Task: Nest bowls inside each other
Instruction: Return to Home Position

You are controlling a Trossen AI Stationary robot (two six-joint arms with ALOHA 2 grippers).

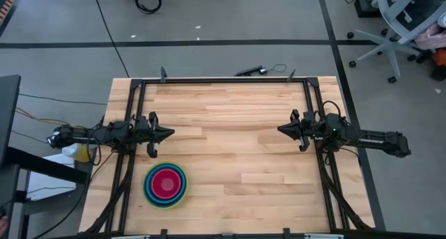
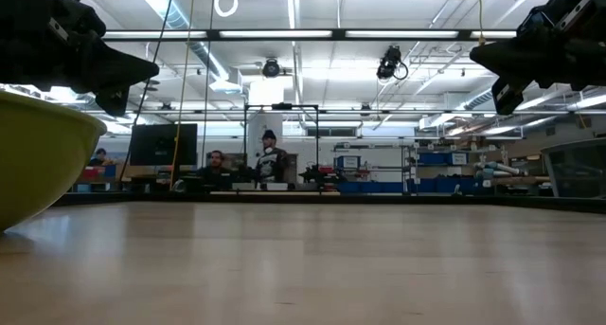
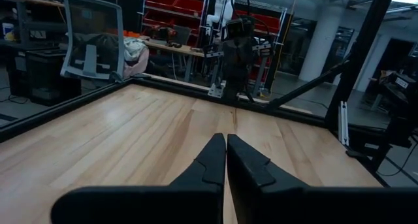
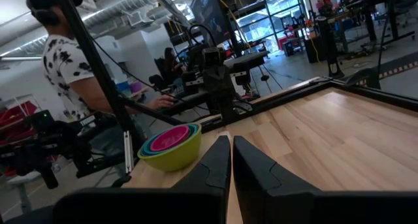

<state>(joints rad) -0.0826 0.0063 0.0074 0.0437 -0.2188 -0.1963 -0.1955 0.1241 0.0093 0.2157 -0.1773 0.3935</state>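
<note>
The bowls (image 1: 166, 185) stand stacked one inside another near the table's front left: a yellow-green outer bowl, blue rims within, and a magenta-red one innermost. The stack rests by its base on the wood. The right wrist view shows the stack (image 4: 171, 146) too, and the low view shows the yellow-green wall (image 2: 38, 159) at the picture's left. My left gripper (image 1: 171, 133) hovers shut at the table's left side, above and behind the stack, pointing level toward the right. My right gripper (image 1: 279, 129) hovers shut at the right side, pointing left.
A black metal frame (image 1: 223, 81) runs along the table's far, left and right edges. Bare wood lies between the two grippers. A person (image 4: 68, 74) stands beyond the table's left side, and an office chair (image 1: 401, 26) stands off the far right corner.
</note>
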